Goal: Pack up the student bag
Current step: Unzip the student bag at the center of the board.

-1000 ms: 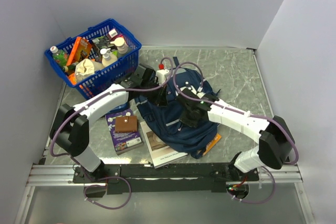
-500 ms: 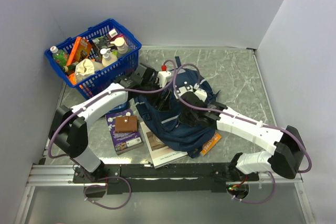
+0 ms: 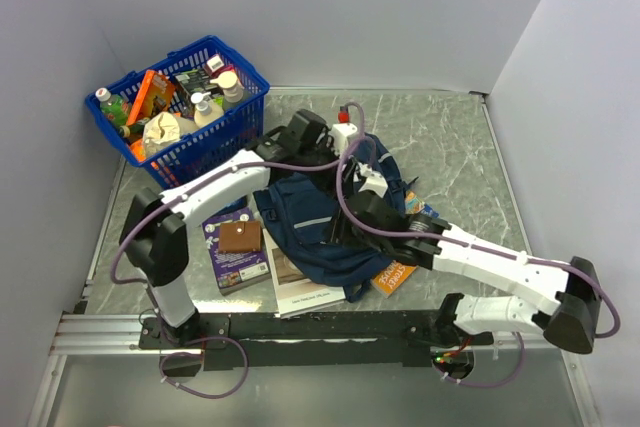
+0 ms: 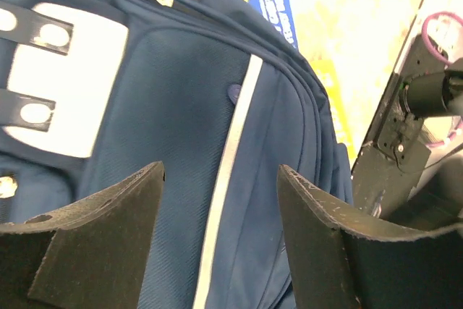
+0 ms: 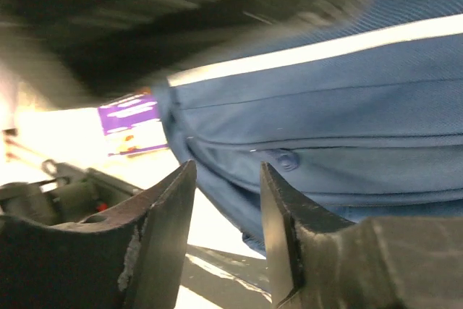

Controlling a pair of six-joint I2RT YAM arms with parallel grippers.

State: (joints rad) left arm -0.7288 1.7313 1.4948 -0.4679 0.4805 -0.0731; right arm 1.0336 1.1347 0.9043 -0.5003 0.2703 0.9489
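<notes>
Left fingers, dark and wedge-shaped, are spread apart and empty just above the student bag. Right fingers are likewise parted, grasping nothing, raised above its top. The soft navy fabric bag, white-striped, slumps mid-counter over flat books. Risk: the limp cloth may sag or snag a finger, dragging the bag.

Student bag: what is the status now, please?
Left claw open, empty. Right claw open, empty. Student bag lying on books.
</notes>
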